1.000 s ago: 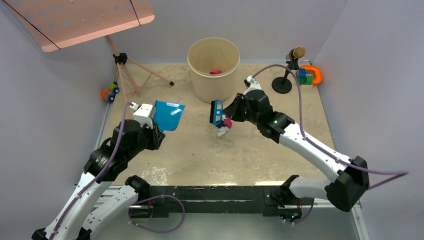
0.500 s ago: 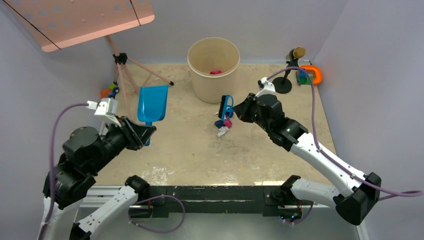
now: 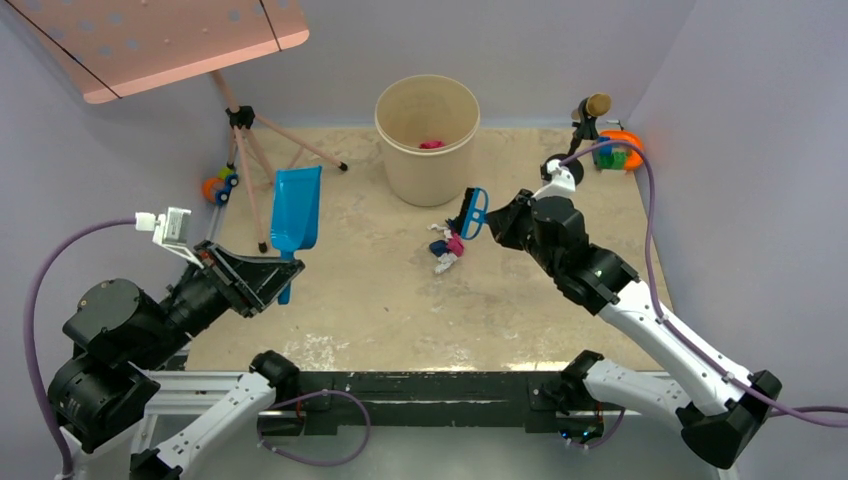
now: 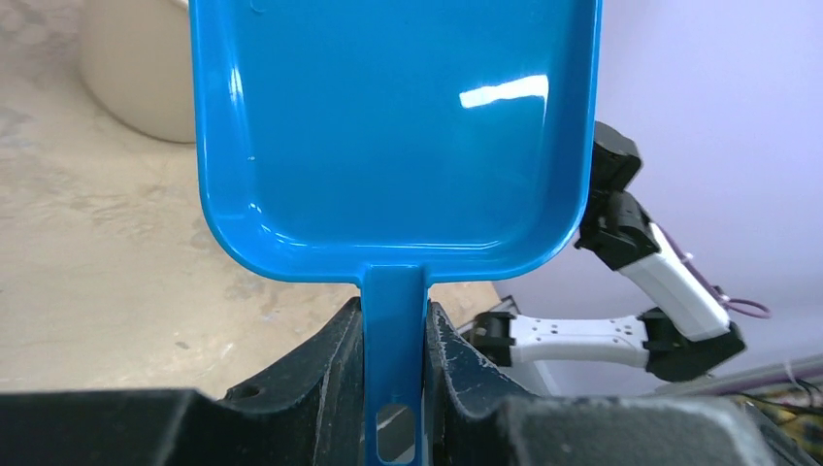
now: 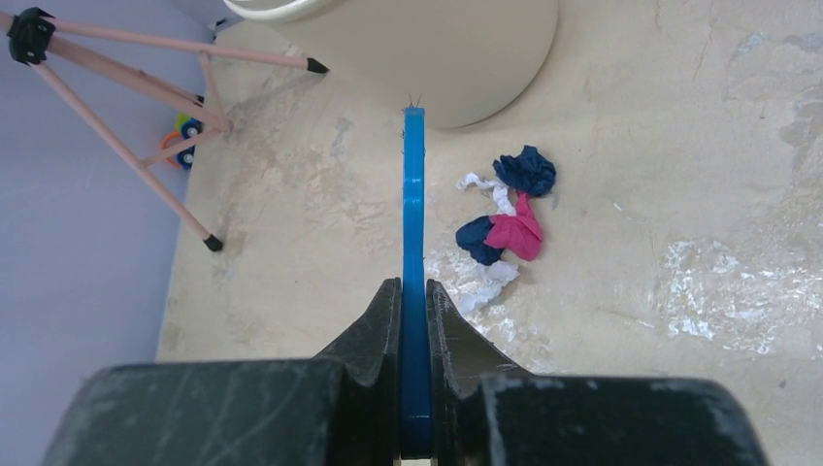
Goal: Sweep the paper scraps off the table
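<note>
The left gripper (image 3: 280,275) is clamped tight on the handle of a blue dustpan (image 3: 297,205), whose pan points toward the far left of the beige marble-patterned bench (image 3: 400,300). The pan is held well clear of the surface. The right gripper (image 3: 492,214) pinches a small blue brush (image 3: 472,212) edge-on near the bench's middle, its jaws closed flat against the thin handle. A cream bucket (image 3: 427,135) stands at far centre with a pink bit inside. The paper scraps (image 3: 445,248), a small clump of dark blue, pink and white pieces, lie on the bench just left of the brush and slightly nearer, in front of the bucket and well apart from the dustpan.
</note>
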Controlling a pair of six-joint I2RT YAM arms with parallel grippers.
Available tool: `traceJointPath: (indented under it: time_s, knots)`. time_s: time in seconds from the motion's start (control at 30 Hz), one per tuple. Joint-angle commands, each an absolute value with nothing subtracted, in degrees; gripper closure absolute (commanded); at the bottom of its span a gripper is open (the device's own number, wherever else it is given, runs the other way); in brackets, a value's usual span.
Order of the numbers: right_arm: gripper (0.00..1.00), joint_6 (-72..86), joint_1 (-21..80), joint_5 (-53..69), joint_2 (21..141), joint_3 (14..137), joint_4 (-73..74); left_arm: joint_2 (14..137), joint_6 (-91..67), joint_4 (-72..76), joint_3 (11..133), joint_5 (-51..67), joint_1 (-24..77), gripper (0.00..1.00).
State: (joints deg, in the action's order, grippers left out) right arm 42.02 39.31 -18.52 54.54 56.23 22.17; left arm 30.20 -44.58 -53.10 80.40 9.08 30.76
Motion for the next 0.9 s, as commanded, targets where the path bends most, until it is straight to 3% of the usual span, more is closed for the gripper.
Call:
traceJointPath:
  time_s: [0.0,0.23,0.47,0.87]
  knots:
    - [1.0,43.0,39.1,-18.7,54.7,58.5,22.6,32.1,-39.7,-59.9,84.1,1.8,30.7,1.0]
    - [1.0,46.4,39.2,-15.6,54.9,58.0,23.4,35.2,-34.7,-63.2,77.8,0.7,30.7,1.0]
    - [1.0,54.8,39.2,-11.4,55.2,50.1,10.3,32.9,-30.2,-54.4,66.1,0.5,30.7,1.0]
    - [1.0,71.6,38.6,-14.4,77.2,53.2,1.8,37.8,-32.5,-42.1,54.2,2.0,30.7,1.0]
